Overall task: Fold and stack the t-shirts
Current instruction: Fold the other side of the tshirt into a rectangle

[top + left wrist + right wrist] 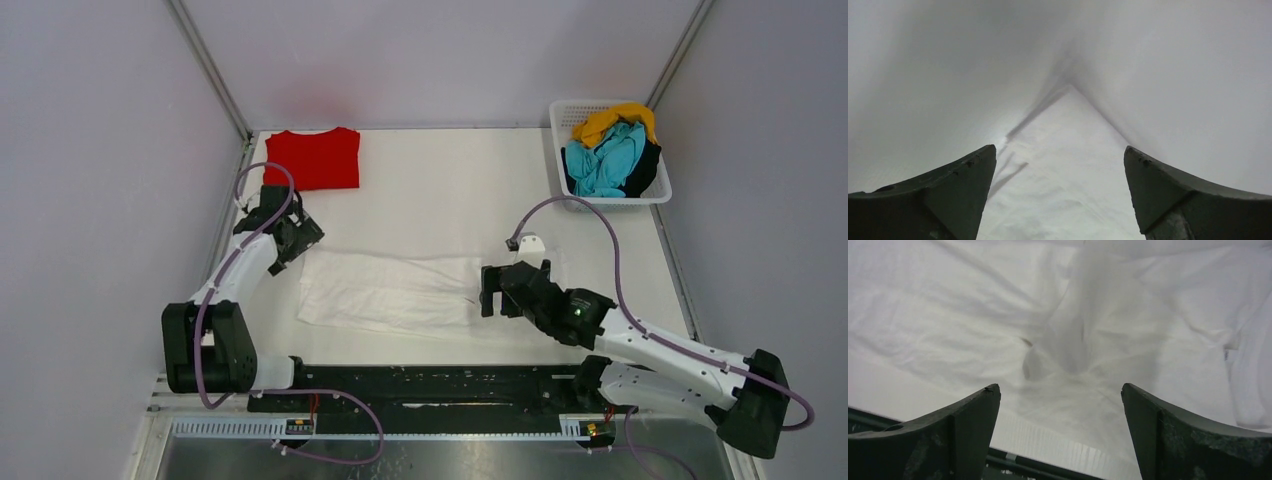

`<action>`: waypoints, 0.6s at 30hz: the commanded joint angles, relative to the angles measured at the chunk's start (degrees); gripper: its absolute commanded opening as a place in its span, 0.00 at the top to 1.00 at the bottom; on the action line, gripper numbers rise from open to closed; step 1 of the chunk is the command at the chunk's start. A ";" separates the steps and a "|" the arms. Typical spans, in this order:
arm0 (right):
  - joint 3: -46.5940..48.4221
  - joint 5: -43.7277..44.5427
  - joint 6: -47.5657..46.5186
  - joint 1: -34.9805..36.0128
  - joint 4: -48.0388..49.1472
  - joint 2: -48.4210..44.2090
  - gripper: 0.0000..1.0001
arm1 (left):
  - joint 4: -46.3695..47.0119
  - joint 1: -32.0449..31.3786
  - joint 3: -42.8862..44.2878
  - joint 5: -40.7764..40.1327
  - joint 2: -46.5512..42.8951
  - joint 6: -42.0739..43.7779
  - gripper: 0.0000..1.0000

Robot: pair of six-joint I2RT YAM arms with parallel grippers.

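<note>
A white t-shirt (390, 290) lies folded into a long band across the middle of the table. My left gripper (292, 238) hangs open over its left end, and a corner of white cloth (1063, 165) lies below the spread jaws. At the shirt's right end my right gripper (505, 283) is open too, with rumpled white cloth (1068, 350) beneath it and nothing pinched. A folded red t-shirt (313, 158) rests at the back left. Teal (605, 160), yellow (612, 121) and black (648, 170) shirts are piled in the basket.
The white lattice basket (566, 116) stands at the back right corner. Grey walls close in the table on the left, back and right. A black rail (430, 385) runs along the near edge between the arm bases.
</note>
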 commanded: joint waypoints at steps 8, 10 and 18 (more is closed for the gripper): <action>13.23 -13.58 -8.12 -20.84 10.65 23.09 0.01 | 13.56 -5.71 -0.98 24.57 8.20 -0.49 0.01; 15.89 -14.20 -8.21 -22.64 10.86 29.58 0.00 | 13.83 -5.71 -0.88 23.97 10.81 -0.61 0.01; 19.16 -17.23 -10.59 -24.13 7.95 39.81 0.00 | 13.14 -5.72 -0.88 20.09 13.56 0.04 0.01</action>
